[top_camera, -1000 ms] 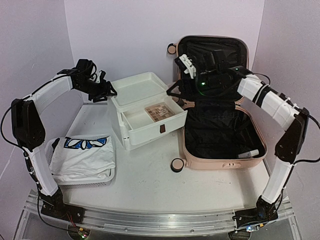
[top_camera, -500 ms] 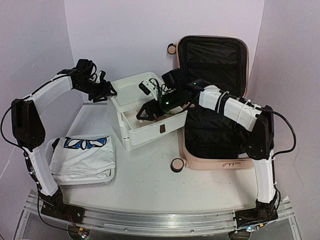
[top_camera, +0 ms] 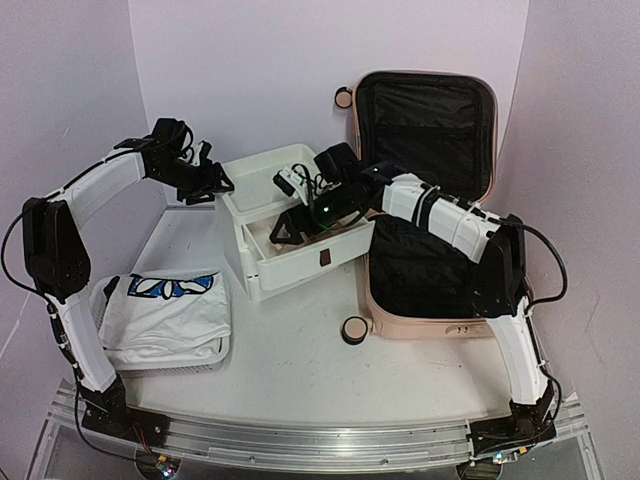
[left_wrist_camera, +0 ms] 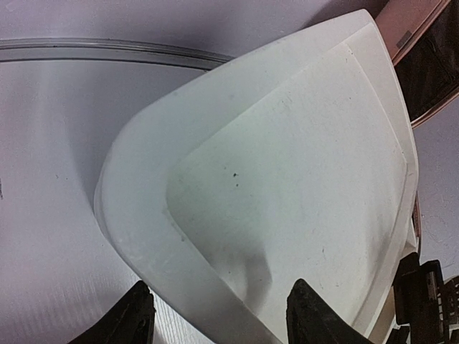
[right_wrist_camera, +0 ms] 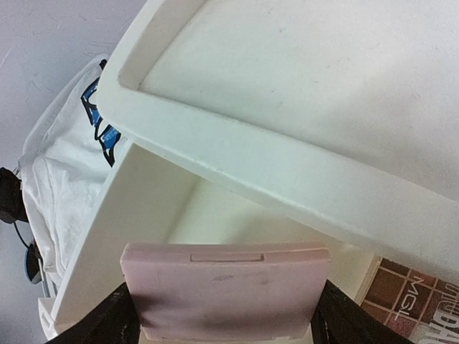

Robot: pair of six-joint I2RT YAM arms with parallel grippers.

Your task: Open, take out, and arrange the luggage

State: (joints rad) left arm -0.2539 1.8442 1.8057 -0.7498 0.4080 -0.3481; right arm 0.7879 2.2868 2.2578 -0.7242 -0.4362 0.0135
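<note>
The pale pink luggage [top_camera: 440, 326] lies open at the right, its lid [top_camera: 425, 120] standing up and showing black lining. My right gripper [top_camera: 285, 228] reaches left from it into the open drawer [top_camera: 300, 262] of the white drawer unit [top_camera: 270, 180]. In the right wrist view that gripper [right_wrist_camera: 228, 319] is opening around a flat pink case [right_wrist_camera: 226, 290], just over the drawer's inside. My left gripper [top_camera: 222, 185] hovers open over the unit's back left corner. Nothing lies between its fingers [left_wrist_camera: 136, 319] except the unit's top tray [left_wrist_camera: 287, 179] below.
A brown palette [right_wrist_camera: 409, 297] lies in the drawer's right part. A folded white shirt with a blue print [top_camera: 165, 310] sits on a mesh basket at the front left. A caster wheel [top_camera: 353, 331] juts from the luggage's front left corner.
My right arm has swung left from in front of the luggage lid to the open drawer, carrying the pink case. The left arm has stayed put.
</note>
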